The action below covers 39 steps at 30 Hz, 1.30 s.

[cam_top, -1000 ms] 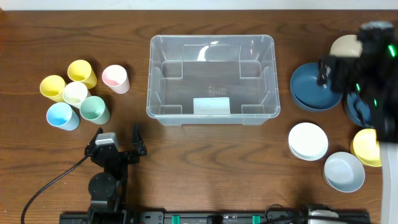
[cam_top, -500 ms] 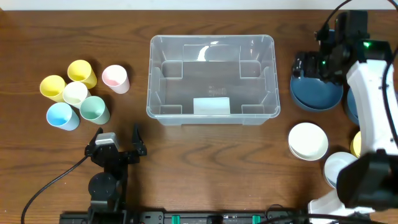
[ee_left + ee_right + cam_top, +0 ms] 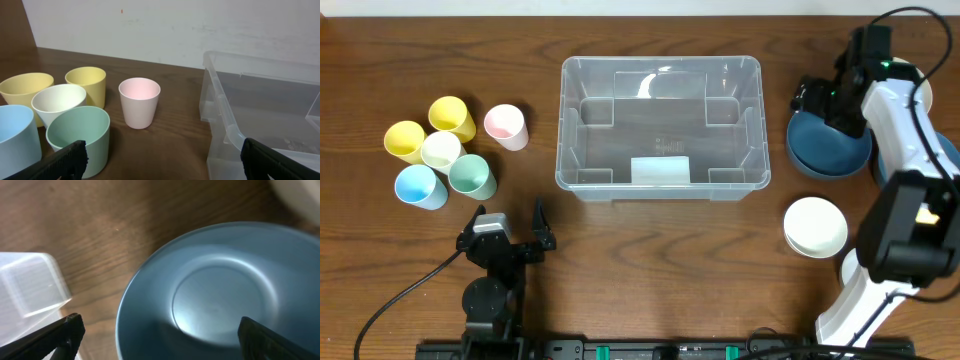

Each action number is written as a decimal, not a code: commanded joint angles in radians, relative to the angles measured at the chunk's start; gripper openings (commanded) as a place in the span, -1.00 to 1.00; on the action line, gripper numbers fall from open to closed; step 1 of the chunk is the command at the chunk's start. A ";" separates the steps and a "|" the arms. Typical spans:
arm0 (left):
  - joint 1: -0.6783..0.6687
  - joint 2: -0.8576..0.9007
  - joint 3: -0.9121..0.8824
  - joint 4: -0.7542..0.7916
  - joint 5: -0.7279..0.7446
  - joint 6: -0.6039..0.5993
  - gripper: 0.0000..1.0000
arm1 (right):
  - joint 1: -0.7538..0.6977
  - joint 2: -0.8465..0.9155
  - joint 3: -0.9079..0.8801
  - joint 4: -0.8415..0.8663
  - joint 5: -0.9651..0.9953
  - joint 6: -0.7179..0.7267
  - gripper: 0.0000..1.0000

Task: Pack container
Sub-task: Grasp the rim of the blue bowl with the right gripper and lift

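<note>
The clear container (image 3: pixel 660 125) stands empty in the middle of the table; its near corner shows in the left wrist view (image 3: pixel 260 110) and a corner in the right wrist view (image 3: pixel 30 282). My right gripper (image 3: pixel 818 108) hangs open over the far rim of a dark blue bowl (image 3: pixel 828 148), and that bowl (image 3: pixel 220 300) fills the space between its fingers without contact that I can see. My left gripper (image 3: pixel 507 232) rests open near the front left edge, holding nothing, and faces the cups and the container (image 3: pixel 296 117).
Several cups cluster at the left: pink (image 3: pixel 506 127), two yellow (image 3: pixel 452 117), white (image 3: pixel 441 150), green (image 3: pixel 473 176), pale blue (image 3: pixel 421 186). A white bowl (image 3: pixel 815 226) sits front right. The right arm covers other bowls along the right edge.
The right arm has swung in from the right edge, and its gripper now hangs over the dark blue bowl. The left arm has not moved.
</note>
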 commanded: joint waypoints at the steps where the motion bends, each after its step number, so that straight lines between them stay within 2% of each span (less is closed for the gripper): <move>1: 0.003 0.000 -0.029 -0.023 -0.001 0.003 0.96 | 0.014 0.040 0.019 0.017 -0.001 0.024 0.94; 4: 0.003 0.000 -0.029 -0.023 -0.001 0.003 0.96 | 0.019 0.064 0.019 0.040 -0.001 0.047 0.79; 9: 0.003 0.000 -0.029 -0.023 -0.001 0.003 0.96 | 0.021 0.068 0.019 0.059 -0.002 0.077 0.34; 17: 0.003 0.000 -0.029 -0.023 -0.001 0.003 0.96 | 0.021 0.068 0.019 0.049 -0.001 0.085 -0.16; 27: 0.003 0.000 -0.029 -0.023 -0.001 0.003 0.96 | 0.021 0.068 0.002 -0.005 -0.001 0.113 -0.57; 29: 0.003 0.000 -0.029 -0.023 -0.001 0.003 0.96 | 0.021 0.068 0.002 -0.017 -0.002 0.113 -0.71; 31: 0.003 0.000 -0.029 -0.023 -0.001 0.003 0.96 | 0.021 0.068 0.002 -0.027 -0.008 0.113 -0.93; 39: 0.003 0.000 -0.029 -0.023 -0.001 0.003 0.96 | 0.040 0.068 0.002 -0.033 -0.009 0.100 -0.98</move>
